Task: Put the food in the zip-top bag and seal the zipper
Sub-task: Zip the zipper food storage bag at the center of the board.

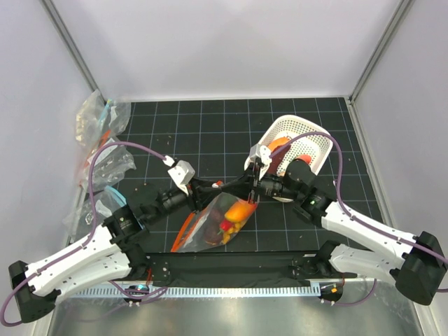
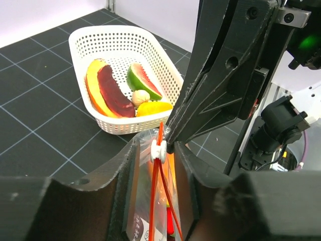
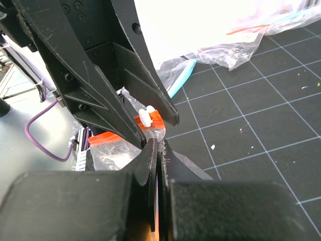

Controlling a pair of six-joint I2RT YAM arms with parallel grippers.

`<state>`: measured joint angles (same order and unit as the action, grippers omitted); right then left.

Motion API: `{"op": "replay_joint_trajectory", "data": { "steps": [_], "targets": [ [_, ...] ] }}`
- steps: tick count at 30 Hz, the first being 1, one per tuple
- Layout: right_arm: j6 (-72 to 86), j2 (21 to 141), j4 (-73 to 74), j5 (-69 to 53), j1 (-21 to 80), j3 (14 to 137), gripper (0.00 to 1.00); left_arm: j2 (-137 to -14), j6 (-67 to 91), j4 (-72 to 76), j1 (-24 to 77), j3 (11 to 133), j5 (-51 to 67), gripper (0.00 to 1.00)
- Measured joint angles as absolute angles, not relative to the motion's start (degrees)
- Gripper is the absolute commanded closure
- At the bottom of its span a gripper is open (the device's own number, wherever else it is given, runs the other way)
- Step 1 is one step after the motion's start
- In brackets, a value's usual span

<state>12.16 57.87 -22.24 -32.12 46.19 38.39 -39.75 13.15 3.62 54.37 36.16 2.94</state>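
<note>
at the centre of one black grid mat, one zip-top bag, clear, hanging from its upper end and stretching from centre toward 7 o'clock. holds part of the food: one orange piece uppermost, at least one red and one yellow just below it; exact count not readable through the plastic. along the bag's 9 o'clock side, one zipper, a red-orange strip with one white slider at its far end.

left gripper: enters from 8 o'clock, two fingers straddling the strip with a narrow gap, slider sitting between the tips; no squeeze on it visible. right gripper: enters from 3 o'clock, two fingers pressed flat together, pinching the bag's corner right beside the slider. tips of the two grippers just beside each other.

at 1 o'clock from the bag, one white lattice basket, apart from it. inside, five pieces: one orange slice, one dark red piece, one green-and-red wedge, one small cream bulb, one yellow piece.

at 9 to 10 o'clock, against the wall, one heap of clear bags with teal marks; number in it not countable.
</note>
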Motion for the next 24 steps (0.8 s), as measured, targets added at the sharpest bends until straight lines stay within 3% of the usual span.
{"op": "replay_joint_trajectory", "data": {
  "steps": [7,24],
  "targets": [
    [11.9,58.2,-21.8,-31.7,46.3,38.5,0.99,-40.1,13.1,3.6,54.4,36.2,4.2,0.97],
    [12.4,48.4,-20.5,-17.4,47.6,34.0,0.99,-43.9,13.1,6.4,54.4,36.7,6.3,1.0]
  ]
}}
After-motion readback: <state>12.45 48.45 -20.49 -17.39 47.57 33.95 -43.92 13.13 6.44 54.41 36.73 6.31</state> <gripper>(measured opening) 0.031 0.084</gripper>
